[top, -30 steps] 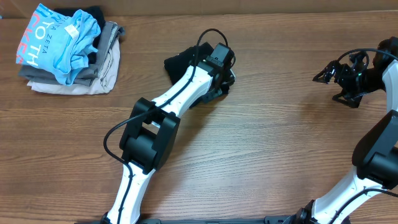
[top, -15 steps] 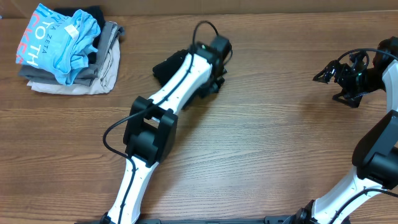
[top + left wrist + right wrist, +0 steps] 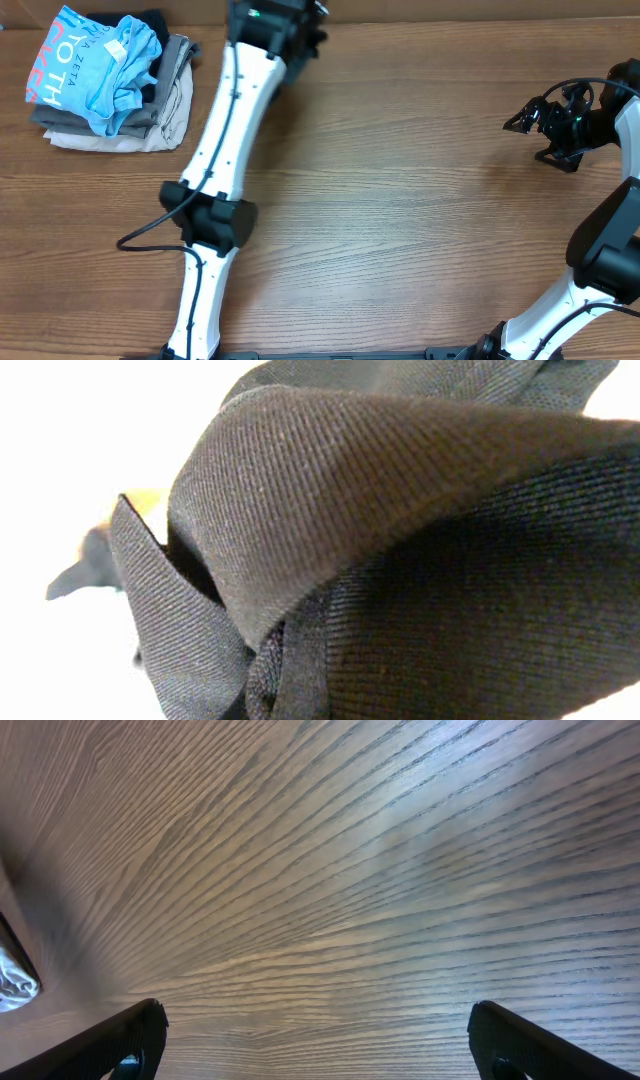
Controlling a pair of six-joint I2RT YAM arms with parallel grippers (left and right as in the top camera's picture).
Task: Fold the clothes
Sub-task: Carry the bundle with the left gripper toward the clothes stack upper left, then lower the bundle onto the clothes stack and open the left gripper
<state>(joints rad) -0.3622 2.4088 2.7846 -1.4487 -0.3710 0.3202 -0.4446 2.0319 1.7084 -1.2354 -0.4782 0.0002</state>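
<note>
Now at the far edge of the table [image 3: 400,200], we hold our left gripper [image 3: 290,22] shut on the bunched black clothes [image 3: 400,540], while our right gripper [image 3: 320,1040] hangs wide open, empty, well apart.

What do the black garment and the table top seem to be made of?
Black garment: woven cloth, matte, probably cotton or a blend; fine diagonal ribs and soft folds show. Table: wood or wood-look laminate with a slight sheen; long brown grain lines show.
</note>
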